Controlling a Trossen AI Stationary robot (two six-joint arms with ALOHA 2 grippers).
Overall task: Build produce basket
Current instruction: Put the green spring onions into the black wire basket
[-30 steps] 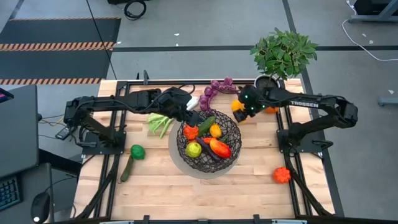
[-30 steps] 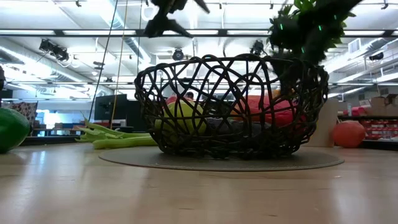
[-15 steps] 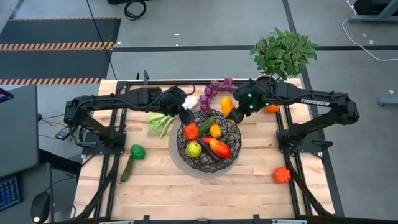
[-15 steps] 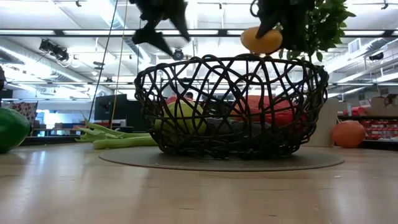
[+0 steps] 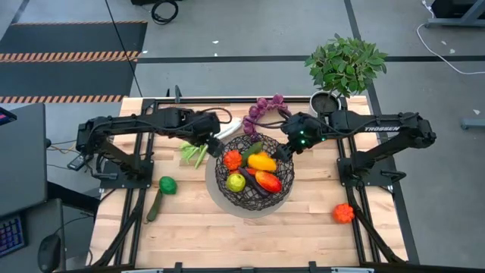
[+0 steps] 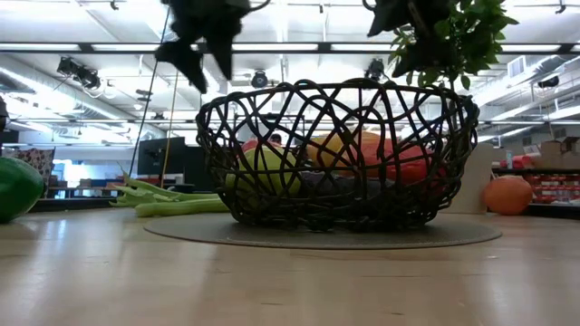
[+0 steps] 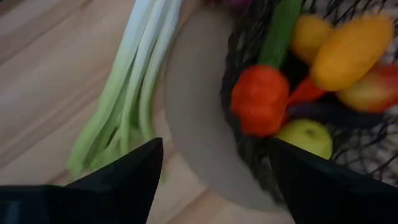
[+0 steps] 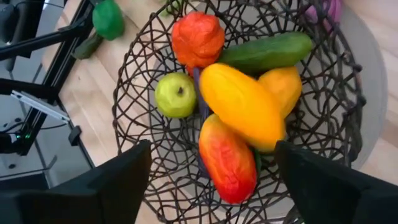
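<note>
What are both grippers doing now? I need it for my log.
Left gripper: open, empty, beside the basket.
Right gripper: open, empty, above the basket.

2 black jointed arms [image 5: 144, 125], white TROSSEN lettering, green wrist light

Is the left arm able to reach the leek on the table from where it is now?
Probably yes. The left gripper hangs open well above the leek, which lies bare on the table beside the basket. Nothing covers it; only the basket's rim is near.
</note>
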